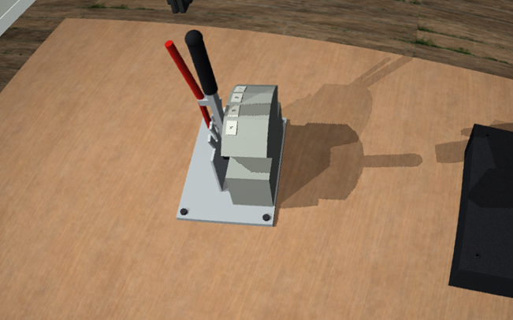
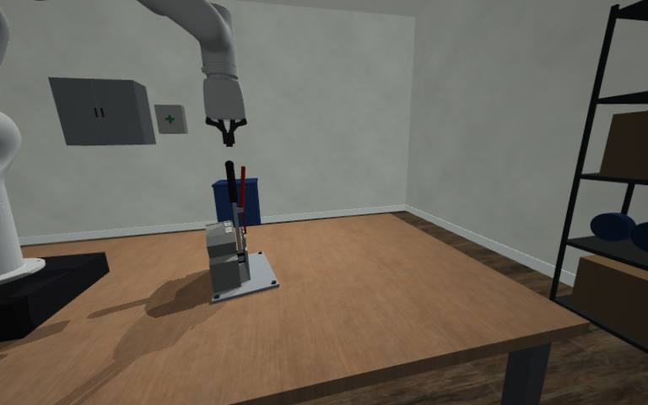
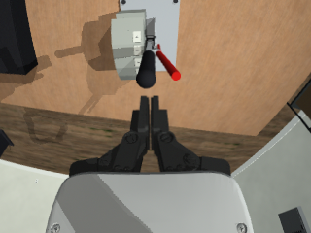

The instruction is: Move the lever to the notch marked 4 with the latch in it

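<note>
The lever stands on a grey baseplate [image 1: 232, 178] in the middle of the table. Its black handle [image 1: 201, 61] points up, and the red bar [image 1: 187, 78] stands apart from it, splayed to one side. A grey notched block [image 1: 252, 136] beside the lever carries several small number plates [image 1: 230, 127]; I cannot read the numbers. My gripper [image 2: 228, 138] hangs a little above the handle's top with its fingers shut together on nothing. In the wrist view the gripper [image 3: 150, 100] sits just short of the handle knob [image 3: 147, 77], with the red bar [image 3: 167, 66] to the right.
The robot's black base [image 1: 510, 214] with its white column sits at the table's right edge. A black shelf [image 2: 607, 181] with boxes stands off the table. A blue bin [image 2: 236, 200] stands on the floor behind the table.
</note>
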